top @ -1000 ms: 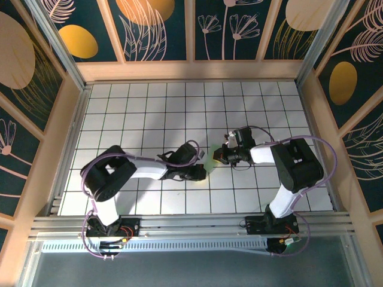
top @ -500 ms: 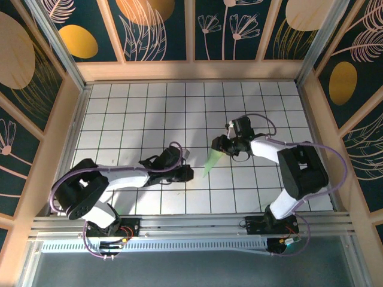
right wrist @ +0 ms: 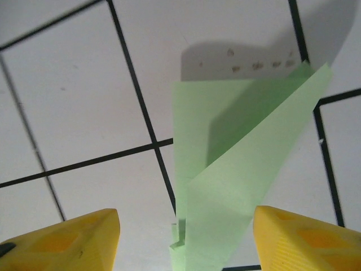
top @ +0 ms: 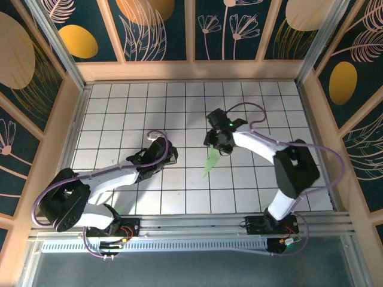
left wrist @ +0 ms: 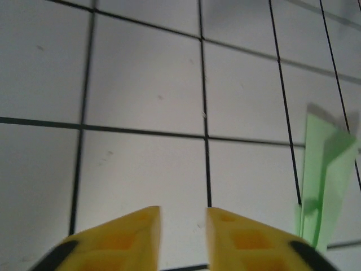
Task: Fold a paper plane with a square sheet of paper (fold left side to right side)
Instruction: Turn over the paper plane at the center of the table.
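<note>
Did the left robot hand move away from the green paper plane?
Yes. Judged against the grid lines of the table, the left gripper has slid leftward, away from the paper plane lying on the tiles.

The surface (top: 119, 113) is white, ruled into square tiles by thin black lines. One thing lies on it: the paper plane (top: 210, 162) — slim, light green, creased — near the middle.

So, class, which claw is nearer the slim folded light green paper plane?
Right. The right claw hangs open over the far end of the slim light green paper plane; the left claw stands apart on its left side, not touching.
</note>
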`<state>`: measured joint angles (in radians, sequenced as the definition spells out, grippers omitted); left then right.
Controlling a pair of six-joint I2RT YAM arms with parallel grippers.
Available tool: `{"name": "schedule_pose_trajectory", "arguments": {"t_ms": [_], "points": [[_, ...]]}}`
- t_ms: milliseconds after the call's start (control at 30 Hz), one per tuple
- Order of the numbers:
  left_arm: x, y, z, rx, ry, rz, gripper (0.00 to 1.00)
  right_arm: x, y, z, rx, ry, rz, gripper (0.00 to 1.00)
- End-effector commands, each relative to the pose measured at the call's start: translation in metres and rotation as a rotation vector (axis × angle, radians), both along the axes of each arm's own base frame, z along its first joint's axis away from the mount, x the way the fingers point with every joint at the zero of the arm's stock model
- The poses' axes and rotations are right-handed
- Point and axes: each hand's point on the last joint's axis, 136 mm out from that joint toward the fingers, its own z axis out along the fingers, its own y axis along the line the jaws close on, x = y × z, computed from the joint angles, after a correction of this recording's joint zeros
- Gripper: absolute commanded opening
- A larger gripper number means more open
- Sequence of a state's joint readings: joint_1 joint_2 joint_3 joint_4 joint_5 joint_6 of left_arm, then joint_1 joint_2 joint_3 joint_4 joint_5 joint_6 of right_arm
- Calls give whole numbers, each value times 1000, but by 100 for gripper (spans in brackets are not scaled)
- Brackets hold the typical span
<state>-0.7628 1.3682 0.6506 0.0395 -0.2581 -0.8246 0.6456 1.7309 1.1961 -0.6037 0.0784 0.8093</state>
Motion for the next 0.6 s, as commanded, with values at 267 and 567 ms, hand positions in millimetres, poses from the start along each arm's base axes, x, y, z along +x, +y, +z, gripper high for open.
{"name": "schedule_pose_trajectory", "arguments": {"t_ms": [267, 567], "points": [[-6, 52, 5, 130, -100, 127, 46, -7, -5, -36, -220, 118, -139, 60], [-8, 53, -1, 135, -98, 124, 46, -15, -14, -41, -274, 147, -178, 51]]}}
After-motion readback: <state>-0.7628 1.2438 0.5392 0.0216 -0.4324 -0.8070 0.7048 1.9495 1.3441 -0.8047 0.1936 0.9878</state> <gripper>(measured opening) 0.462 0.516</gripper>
